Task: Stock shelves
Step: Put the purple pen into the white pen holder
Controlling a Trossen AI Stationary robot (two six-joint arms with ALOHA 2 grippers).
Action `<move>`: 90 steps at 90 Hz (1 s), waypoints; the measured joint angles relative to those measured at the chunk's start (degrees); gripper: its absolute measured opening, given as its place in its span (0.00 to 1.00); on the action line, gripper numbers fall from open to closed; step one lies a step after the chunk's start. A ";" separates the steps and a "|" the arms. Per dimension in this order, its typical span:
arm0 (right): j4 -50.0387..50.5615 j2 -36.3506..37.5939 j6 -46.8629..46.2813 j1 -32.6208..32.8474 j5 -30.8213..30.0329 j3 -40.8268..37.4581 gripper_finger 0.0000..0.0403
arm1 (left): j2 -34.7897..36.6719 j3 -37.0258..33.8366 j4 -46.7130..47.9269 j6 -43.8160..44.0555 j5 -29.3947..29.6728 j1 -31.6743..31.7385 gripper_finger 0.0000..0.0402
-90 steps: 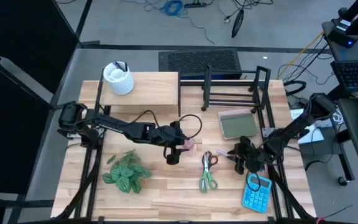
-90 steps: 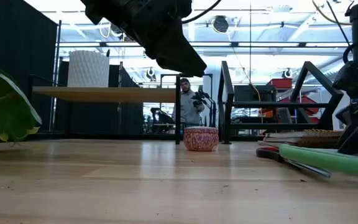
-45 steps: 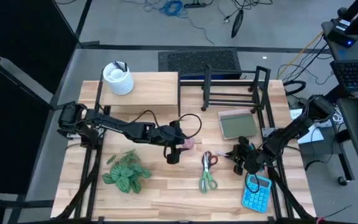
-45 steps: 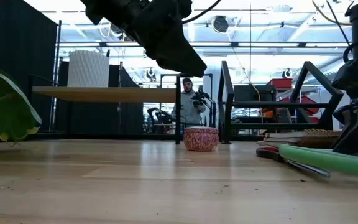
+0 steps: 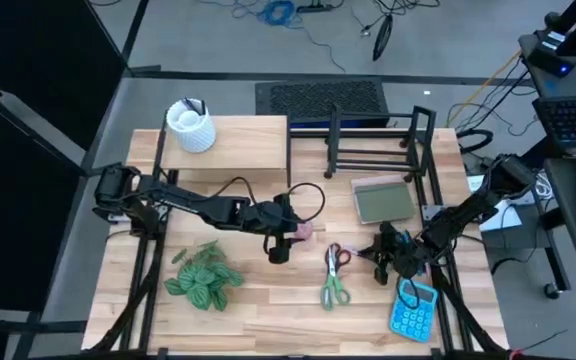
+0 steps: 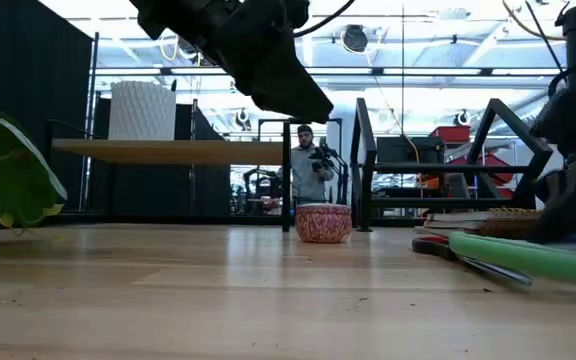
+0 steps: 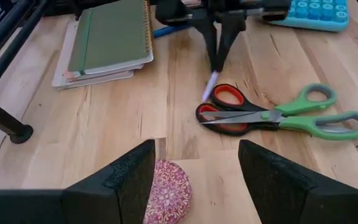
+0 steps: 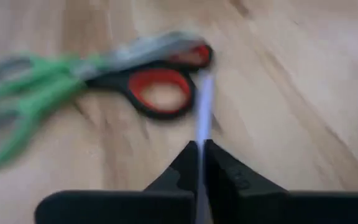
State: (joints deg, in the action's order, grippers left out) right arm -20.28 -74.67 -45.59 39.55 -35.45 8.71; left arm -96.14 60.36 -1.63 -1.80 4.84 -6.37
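Table w/ both arms over it. Shelves sit at far edge: pale-wood riser far left, flat top, carries a white ribbed cup; black wire rack far right just beside it, upright dividers, nothing in it.

Mid-size stuff: spiral notebook stack just near side of rack; leafy plant near left; blue calculator near right; two scissors, green-handled and red-handled, crossing in the middle.

Left gripper mid table, fingers spread wide apart, hovering over small patterned pink bowl, not closed on it. Right gripper right of scissors, fingers pinched together on a thin pale pen, tip pointing at the red scissor handles. Person w/ camera in room behind, low view.

Handling, my guess: riser is stiff, flat, stable, takes anything set on top. Rack slots suit thin flat items like notebooks stood on edge; wire gaps would let pen or bowl drop through. Pen light, slick, could swivel in pinch, best held mid-barrel. Bowl looks rigid, maybe breakable, grab across rim, set down soft
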 joint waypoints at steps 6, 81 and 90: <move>-1.93 0.00 1.49 0.00 -0.19 0.00 0.01 | 0.00 0.00 -0.51 0.00 0.00 0.00 0.54; 16.31 18.17 -5.19 -3.34 24.80 0.22 0.26 | -7.32 0.74 -20.42 -0.66 -1.90 1.40 0.54; 15.41 18.10 2.36 -3.34 23.35 0.24 0.31 | -11.89 4.91 -20.07 -2.01 -2.54 1.49 0.54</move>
State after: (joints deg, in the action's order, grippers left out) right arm -4.87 -56.58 -43.23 36.21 -12.10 8.95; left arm -108.03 65.27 -21.70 -3.82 2.30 -4.89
